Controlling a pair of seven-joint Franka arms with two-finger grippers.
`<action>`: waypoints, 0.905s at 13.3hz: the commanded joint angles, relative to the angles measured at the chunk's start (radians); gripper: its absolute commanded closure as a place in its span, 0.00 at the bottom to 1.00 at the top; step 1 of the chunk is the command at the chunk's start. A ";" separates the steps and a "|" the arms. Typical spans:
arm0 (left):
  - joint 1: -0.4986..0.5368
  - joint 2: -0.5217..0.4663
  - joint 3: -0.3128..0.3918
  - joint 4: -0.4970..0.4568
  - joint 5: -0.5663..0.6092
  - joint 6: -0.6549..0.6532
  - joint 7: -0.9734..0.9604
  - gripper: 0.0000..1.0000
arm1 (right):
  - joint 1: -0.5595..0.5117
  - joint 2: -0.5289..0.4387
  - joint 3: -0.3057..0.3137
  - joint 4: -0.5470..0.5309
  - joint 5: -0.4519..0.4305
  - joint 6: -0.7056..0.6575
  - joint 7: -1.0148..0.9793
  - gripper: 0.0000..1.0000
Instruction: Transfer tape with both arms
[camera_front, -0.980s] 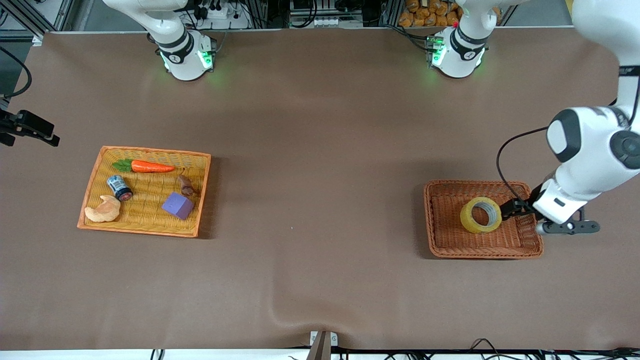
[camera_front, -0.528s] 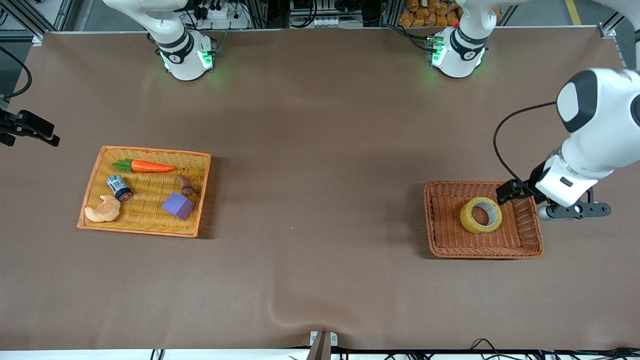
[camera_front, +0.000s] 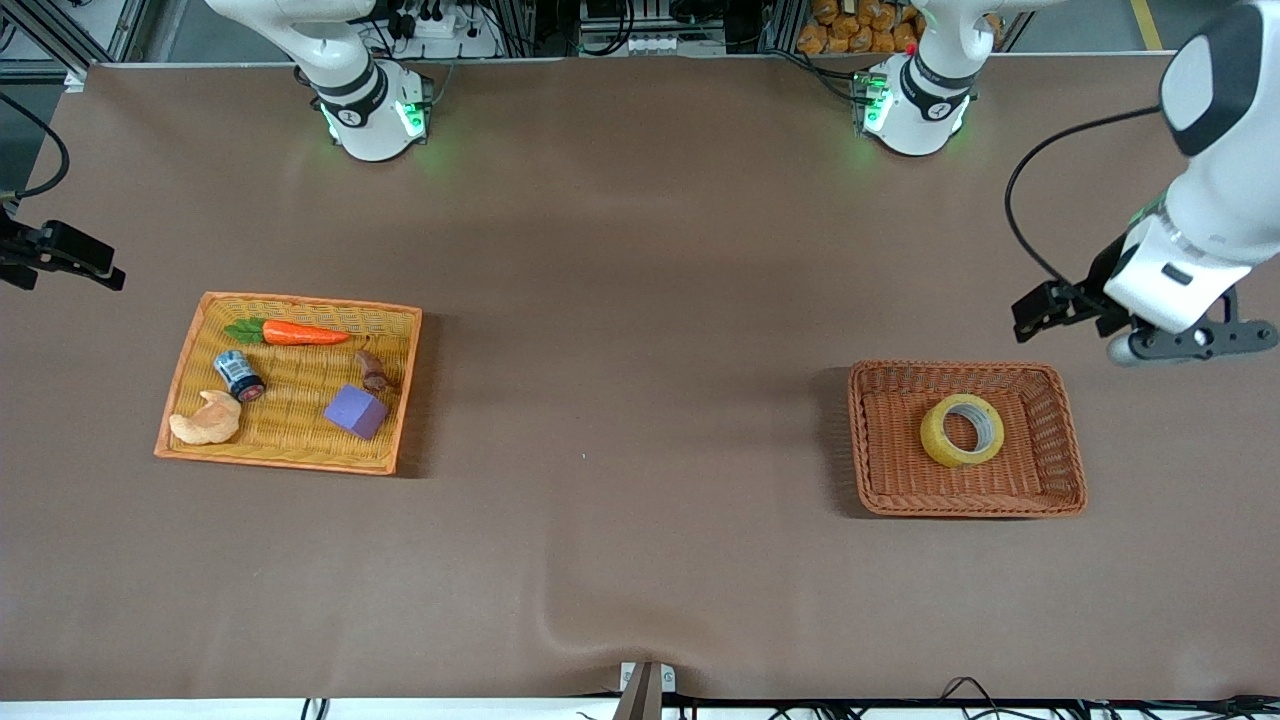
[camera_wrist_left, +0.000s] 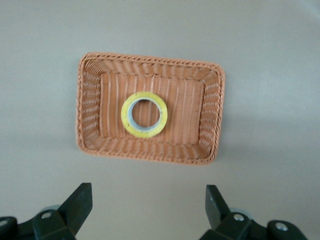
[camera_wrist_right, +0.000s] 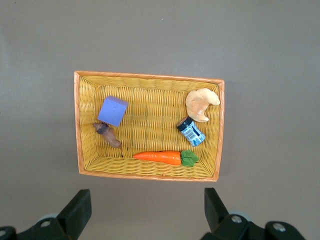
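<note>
We see bare table all round the brown basket (camera_front: 1066, 440). The tape (camera_front: 962, 430) lies flat in it, under and apart from our left gripper (camera_wrist_left: 147, 210), fingers spread, empty. Our right gripper (camera_wrist_right: 145, 210) is spread, empty, over the yellow tray (camera_wrist_right: 77, 125).

No words, brands or numbers can be read anywhere. The small can (camera_front: 239, 375) in the yellow tray (camera_front: 180, 372) carries a blue label, but its print is too small to make out.
</note>
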 joint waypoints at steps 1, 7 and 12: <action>-0.043 -0.027 0.033 0.037 -0.002 -0.098 -0.027 0.00 | 0.006 -0.006 -0.002 -0.008 -0.010 -0.003 0.015 0.00; -0.069 -0.050 0.035 0.107 0.011 -0.213 -0.033 0.00 | 0.006 -0.005 -0.002 -0.008 -0.010 -0.002 0.015 0.00; -0.063 -0.058 0.033 0.107 0.015 -0.228 0.091 0.00 | 0.006 -0.005 -0.002 -0.008 -0.009 0.001 0.015 0.00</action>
